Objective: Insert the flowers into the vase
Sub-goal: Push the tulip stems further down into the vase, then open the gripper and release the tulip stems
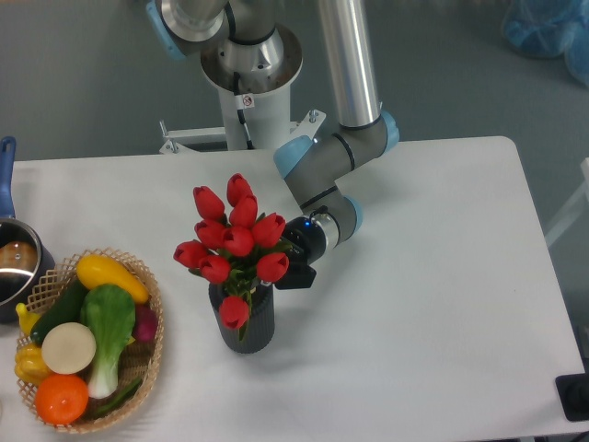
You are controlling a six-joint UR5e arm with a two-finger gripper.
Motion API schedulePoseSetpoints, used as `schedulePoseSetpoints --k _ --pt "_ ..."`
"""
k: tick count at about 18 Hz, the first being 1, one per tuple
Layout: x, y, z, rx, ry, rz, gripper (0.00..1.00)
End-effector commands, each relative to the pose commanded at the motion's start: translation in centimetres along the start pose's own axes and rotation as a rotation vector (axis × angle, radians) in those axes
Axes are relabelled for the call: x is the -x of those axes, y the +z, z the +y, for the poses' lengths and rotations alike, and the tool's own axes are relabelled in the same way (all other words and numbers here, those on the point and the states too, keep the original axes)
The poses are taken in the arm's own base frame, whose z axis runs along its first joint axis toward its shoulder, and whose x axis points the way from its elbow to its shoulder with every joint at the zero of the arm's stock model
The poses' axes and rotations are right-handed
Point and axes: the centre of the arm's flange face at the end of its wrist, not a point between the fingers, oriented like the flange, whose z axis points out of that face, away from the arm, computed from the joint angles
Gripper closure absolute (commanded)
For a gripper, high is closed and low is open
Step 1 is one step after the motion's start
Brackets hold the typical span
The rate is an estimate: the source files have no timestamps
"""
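Flowers [236, 241] seemingly in vase [253, 324], basket [155, 343] left.

A single fixed camera looks down steeply from the front of the table [442, 304], facing the robot's base at the top edge. It stands far enough back to take in nearly the whole tabletop. The gripper [285, 265] sits just left of frame centre; the wicker basket [156, 345] lies well to its left, at the lower left corner.
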Motion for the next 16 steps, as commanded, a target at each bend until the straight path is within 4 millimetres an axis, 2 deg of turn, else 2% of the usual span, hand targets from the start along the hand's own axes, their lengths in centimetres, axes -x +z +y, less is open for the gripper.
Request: schedulePoseSetpoints --k 4,8,11,13,16 --pt "-0.10 -0.03 -0.02 0.001 -0.001 -0.001 0.61" --pt "-0.10 -0.03 -0.02 0.001 0.017 -0.001 0.45" --pt "-0.14 -0.07 -0.01 0.000 0.021 -0.002 0.38" --pt "-0.03 -0.09 -0.07 -0.001 0.027 -0.003 0.28" --pt "0.09 -0.15 -0.21 -0.001 0.033 -0.005 0.24"
